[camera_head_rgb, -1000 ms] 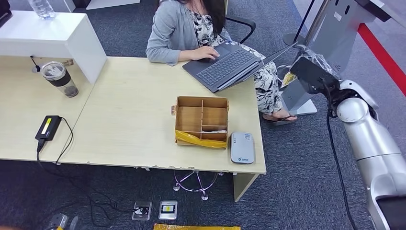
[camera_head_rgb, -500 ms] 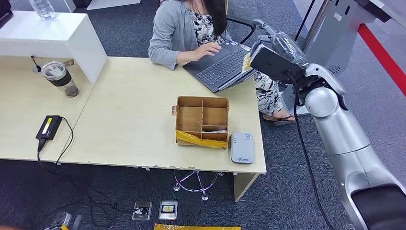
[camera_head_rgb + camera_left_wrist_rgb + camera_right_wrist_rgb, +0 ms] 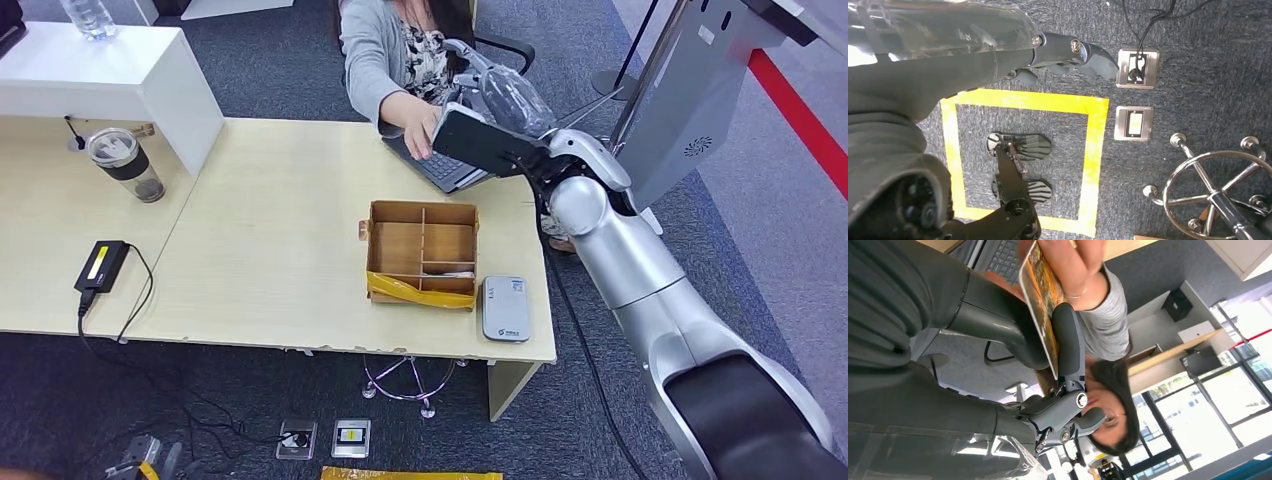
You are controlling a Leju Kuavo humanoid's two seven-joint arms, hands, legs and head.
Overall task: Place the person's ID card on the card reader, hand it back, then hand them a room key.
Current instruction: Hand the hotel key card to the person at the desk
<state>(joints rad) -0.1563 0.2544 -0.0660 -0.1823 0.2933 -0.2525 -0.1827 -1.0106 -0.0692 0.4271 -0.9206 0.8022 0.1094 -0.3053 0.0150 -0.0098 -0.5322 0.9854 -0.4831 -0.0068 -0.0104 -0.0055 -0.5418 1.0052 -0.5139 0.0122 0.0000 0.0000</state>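
Swinging in from beside the laptop (image 3: 450,160), our right hand (image 3: 1048,340) now pinches a card (image 3: 1040,295) at the person's hand (image 3: 418,122), while our empty left hand (image 3: 1068,55) hangs over the floor.

An office. A pale wood worktop (image 3: 270,250) stands on grey carpet (image 3: 150,400) with floor sockets (image 3: 351,438). A person reaches for a card over a laptop (image 3: 445,165) beside tall windows (image 3: 1233,390).
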